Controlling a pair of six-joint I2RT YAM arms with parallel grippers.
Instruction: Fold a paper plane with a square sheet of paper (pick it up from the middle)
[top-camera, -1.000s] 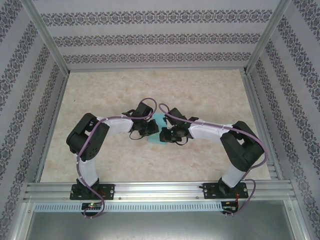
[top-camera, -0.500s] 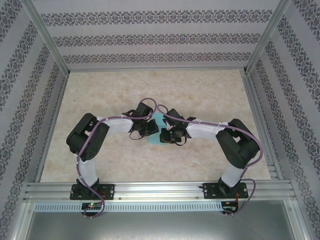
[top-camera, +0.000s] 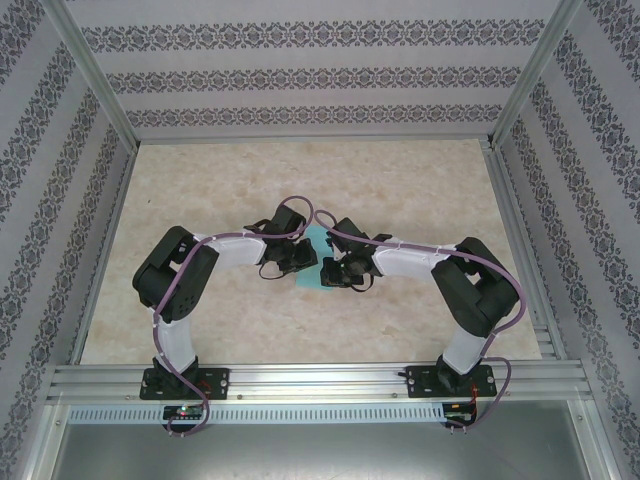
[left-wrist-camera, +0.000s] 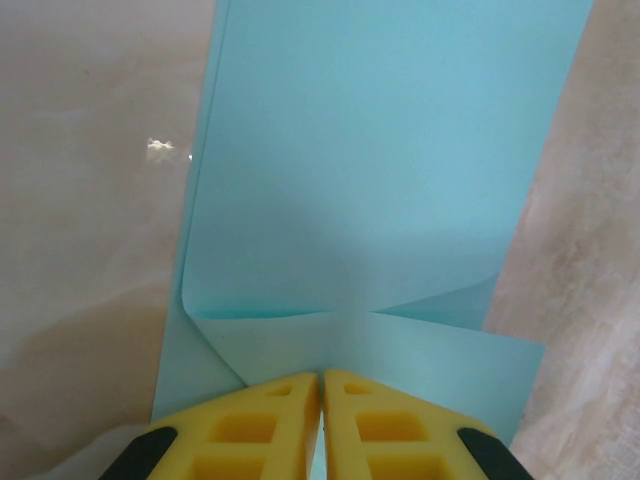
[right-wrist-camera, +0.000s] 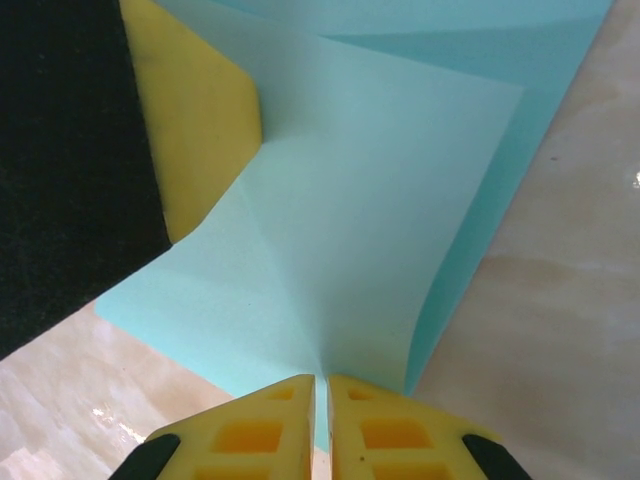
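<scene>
**Ana:** What's the biggest thing there?

**Ben:** The table (top-camera: 300, 170), pale and marbled, with patterned walls (top-camera: 300, 75) around it. The left arm (top-camera: 180, 275) and the right arm (top-camera: 470, 295) rise from the near edge and bend inward until their tips almost meet at the middle. Purple cables (top-camera: 300, 205) run along both.

**Ana:** And the paper?

**Ben:** The paper (top-camera: 318, 240) is turquoise and sits at the middle of the table, right between the two tips. From above, most of it is hidden under them. Up close it is partly folded: the left wrist camera shows a long flat panel (left-wrist-camera: 380, 180) running away from the fingers, with a flap folded across it near them. The right wrist camera shows creases (right-wrist-camera: 370, 200) fanning out from the fingertips and one edge turned up on the right.

**Ana:** Flat on the table or lifted?

**Ben:** I can't tell.

**Ana:** The claws?

**Ben:** The left claw (left-wrist-camera: 321, 375) has its yellow fingers pressed together on the paper's near edge, where the folds meet. The right claw (right-wrist-camera: 321, 378) pinches the paper the same way, with a sliver of turquoise showing in the slit between its fingers.

**Ana:** Anything smaller?

**Ben:** One yellow finger (right-wrist-camera: 205, 120) of the left claw shows in the right wrist camera, touching the far side of the paper.
</scene>
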